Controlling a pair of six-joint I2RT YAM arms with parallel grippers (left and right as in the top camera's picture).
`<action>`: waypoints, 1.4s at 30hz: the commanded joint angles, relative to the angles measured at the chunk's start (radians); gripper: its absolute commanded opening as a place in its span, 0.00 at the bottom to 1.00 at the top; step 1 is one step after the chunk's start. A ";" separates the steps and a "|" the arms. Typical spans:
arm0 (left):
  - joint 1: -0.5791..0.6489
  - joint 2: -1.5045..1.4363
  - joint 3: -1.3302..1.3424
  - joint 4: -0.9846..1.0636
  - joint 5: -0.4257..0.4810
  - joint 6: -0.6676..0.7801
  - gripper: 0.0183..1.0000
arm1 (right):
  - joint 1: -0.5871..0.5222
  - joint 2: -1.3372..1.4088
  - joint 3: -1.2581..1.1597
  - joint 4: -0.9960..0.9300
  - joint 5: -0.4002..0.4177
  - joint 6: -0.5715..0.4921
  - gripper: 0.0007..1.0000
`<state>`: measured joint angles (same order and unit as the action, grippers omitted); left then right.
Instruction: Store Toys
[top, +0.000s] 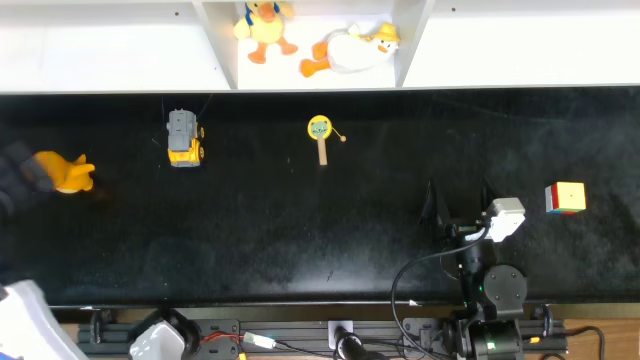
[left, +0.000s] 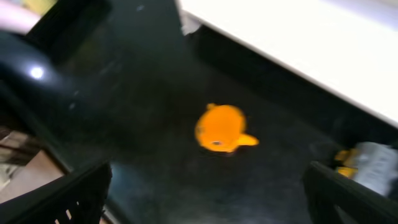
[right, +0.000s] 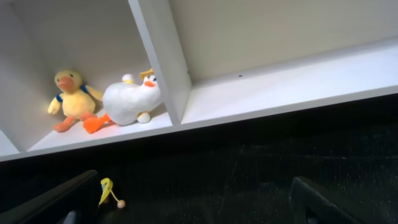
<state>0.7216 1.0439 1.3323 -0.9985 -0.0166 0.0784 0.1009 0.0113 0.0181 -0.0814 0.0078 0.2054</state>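
An orange toy (top: 68, 172) lies on the black table at the far left, and my left gripper (top: 20, 175) hovers blurred just beside it. In the left wrist view the orange toy (left: 222, 129) sits ahead of my left gripper (left: 205, 202), whose jaws stand wide open and hold nothing. A yellow and grey toy truck (top: 184, 138), a small rattle drum (top: 320, 134) and a colour cube (top: 565, 198) also rest on the table. My right gripper (top: 458, 208) is open and empty, left of the cube. The right wrist view faces the shelf past my right gripper (right: 193, 211).
A white shelf unit (top: 110, 70) runs along the table's far edge. Its middle compartment holds a yellow duck plush (top: 265, 25) and a white goose plush (top: 350, 48). The side compartments (right: 298, 81) are bare. Cables lie along the near edge.
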 joint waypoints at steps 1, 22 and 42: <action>0.169 0.025 0.022 0.029 0.215 0.161 1.00 | 0.005 -0.007 -0.013 0.004 0.011 -0.003 1.00; 0.283 0.138 -0.333 0.266 0.539 0.498 1.00 | 0.005 -0.007 -0.013 0.004 0.011 -0.003 1.00; 0.283 0.222 -0.591 0.719 0.536 0.498 1.00 | 0.005 -0.007 -0.013 0.004 0.011 -0.003 1.00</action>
<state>1.0016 1.2354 0.7532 -0.2981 0.4984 0.5583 0.1009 0.0113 0.0181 -0.0818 0.0082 0.2054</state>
